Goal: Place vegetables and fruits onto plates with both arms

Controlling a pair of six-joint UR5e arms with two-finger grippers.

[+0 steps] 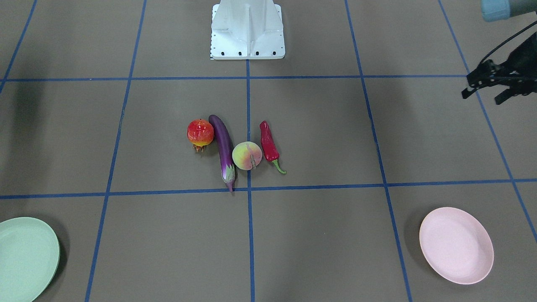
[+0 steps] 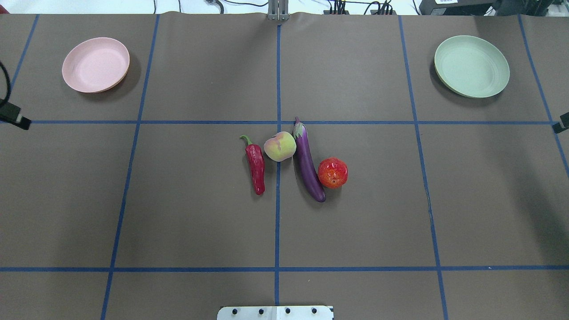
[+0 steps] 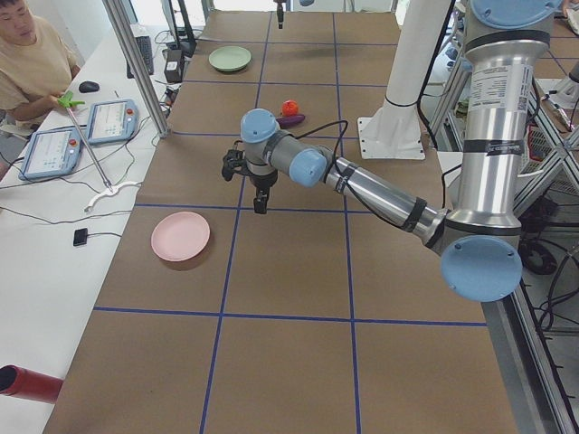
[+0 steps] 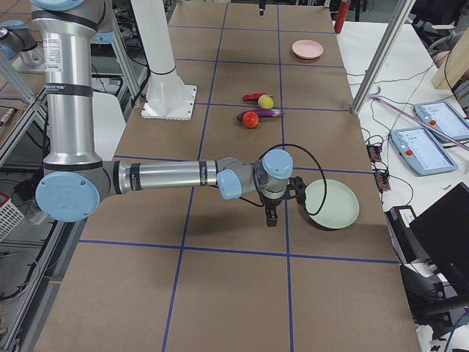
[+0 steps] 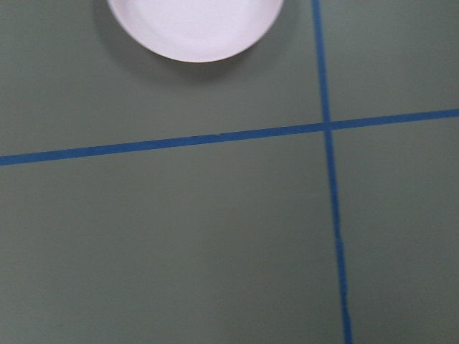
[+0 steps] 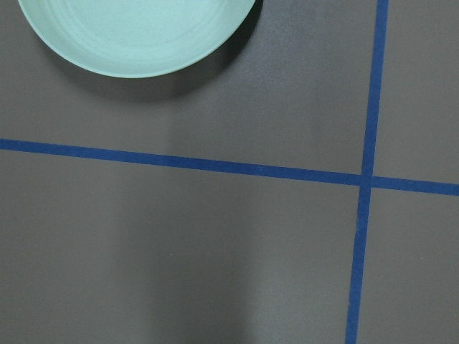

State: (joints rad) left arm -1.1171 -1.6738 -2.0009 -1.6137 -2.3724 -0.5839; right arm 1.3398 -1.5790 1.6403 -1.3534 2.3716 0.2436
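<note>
The pomegranate (image 2: 332, 172), purple eggplant (image 2: 308, 164), peach (image 2: 279, 146) and red chili (image 2: 256, 166) lie close together at the table's middle. The eggplant touches both the pomegranate and the peach. The pink plate (image 2: 95, 65) sits empty at far left and the green plate (image 2: 471, 66) empty at far right. My left gripper (image 1: 482, 96) hangs open and empty above the table near the pink plate (image 1: 456, 245). My right gripper (image 4: 272, 213) hovers beside the green plate (image 4: 331, 204). Only a sliver of it shows overhead, but it is open and empty.
The white robot base (image 1: 247, 31) stands at the near edge of the table. Blue tape lines grid the brown table. An operator (image 3: 32, 63) sits at a side bench with tablets and cables. A red cylinder (image 3: 27, 384) lies on that bench.
</note>
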